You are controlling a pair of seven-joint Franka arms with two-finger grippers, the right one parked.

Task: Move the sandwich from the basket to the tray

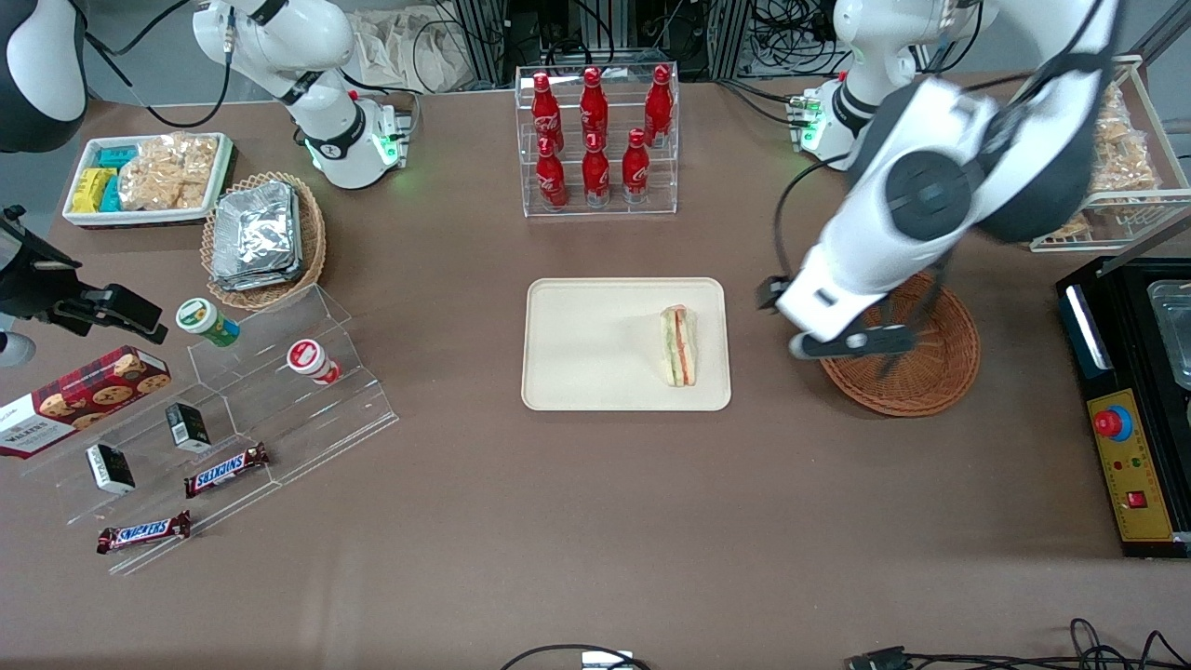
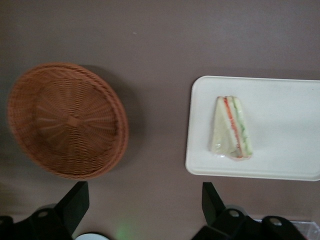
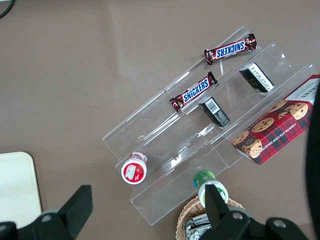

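even overhead light; working arm motion-blurred.

We are seeing the sandwich (image 1: pixel 678 346), a pale bread wedge with green and red-orange layers, lying flat on the cream tray (image 1: pixel 577 372) near the tray's edge toward the working arm. The reddish-brown wicker basket (image 1: pixel 930 372) is sitting beside the tray, apart from it and seemingly holding nothing.

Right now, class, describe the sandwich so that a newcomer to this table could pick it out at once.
Find the flat cream-beige plastic tray in the table's middle, nearer the front camera than the clear rack of red bottles. On it, at the end toward the round reddish-brown wicker basket, lies the triangular pale-bread sandwich, the tray's only item, showing green and red-orange filling. The open hand hovers over the basket.
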